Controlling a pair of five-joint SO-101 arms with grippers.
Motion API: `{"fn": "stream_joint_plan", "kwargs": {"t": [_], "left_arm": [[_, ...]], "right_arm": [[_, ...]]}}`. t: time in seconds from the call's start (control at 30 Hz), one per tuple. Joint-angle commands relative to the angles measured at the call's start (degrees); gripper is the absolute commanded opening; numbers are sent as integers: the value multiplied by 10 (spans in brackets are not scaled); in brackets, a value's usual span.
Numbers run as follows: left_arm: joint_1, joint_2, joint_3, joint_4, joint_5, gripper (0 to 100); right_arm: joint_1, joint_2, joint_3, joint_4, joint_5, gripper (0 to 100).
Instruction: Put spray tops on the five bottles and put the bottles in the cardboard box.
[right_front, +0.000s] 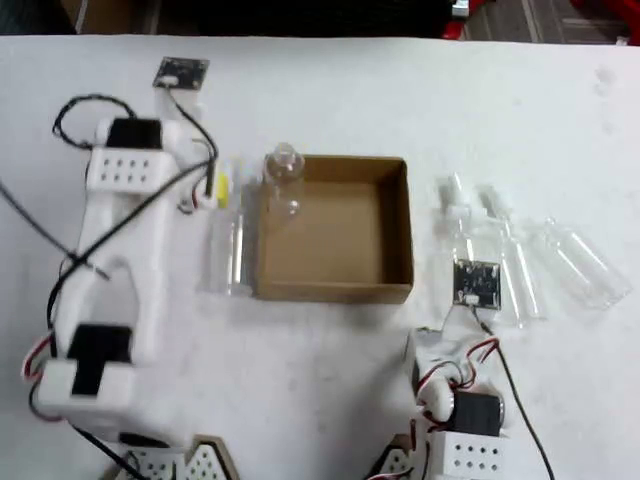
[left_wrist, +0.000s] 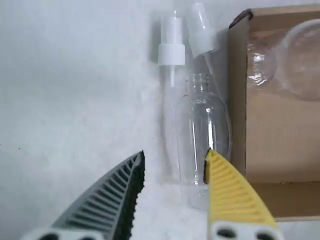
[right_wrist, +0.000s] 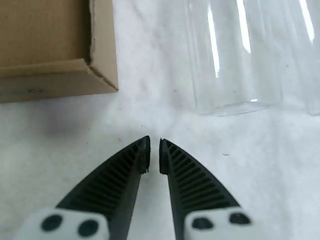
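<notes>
The cardboard box sits mid-table, with one clear bottle lying in its far left corner. Just outside the box's left wall lies an uncapped clear bottle, and one white spray top rests loose by its neck; another is fitted on a second clear bottle beside it. My left gripper is open, hovering over the uncapped bottle's base end with nothing gripped. Right of the box, several clear bottles and spray tops lie together. Near the box's corner, my right gripper is shut and empty, short of the bottle bases.
The left arm stretches along the table's left side, trailing black cables. At the front edge, right of the box, sits the right arm's base. The small circuit board at the back left is the left arm's wrist camera.
</notes>
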Motion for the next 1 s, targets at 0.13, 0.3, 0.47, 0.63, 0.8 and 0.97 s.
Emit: {"fn": "stream_joint_plan", "kwargs": {"t": [0.13, 0.3, 0.47, 0.63, 0.8, 0.97], "left_arm": [[-6, 154, -156, 4, 92, 188], [4, 234, -233, 4, 98, 188], [23, 309, -301, 16, 98, 188], [32, 352, -362, 50, 98, 189], [32, 386, -387, 53, 98, 189], [32, 411, -387, 48, 98, 189]], "right_arm": [[-3, -1, 4, 4, 7, 17], [0, -1, 4, 4, 7, 17], [0, -1, 4, 4, 7, 17], [0, -1, 4, 4, 7, 17], [0, -1, 4, 4, 7, 17], [0, -1, 4, 4, 7, 17]]}}
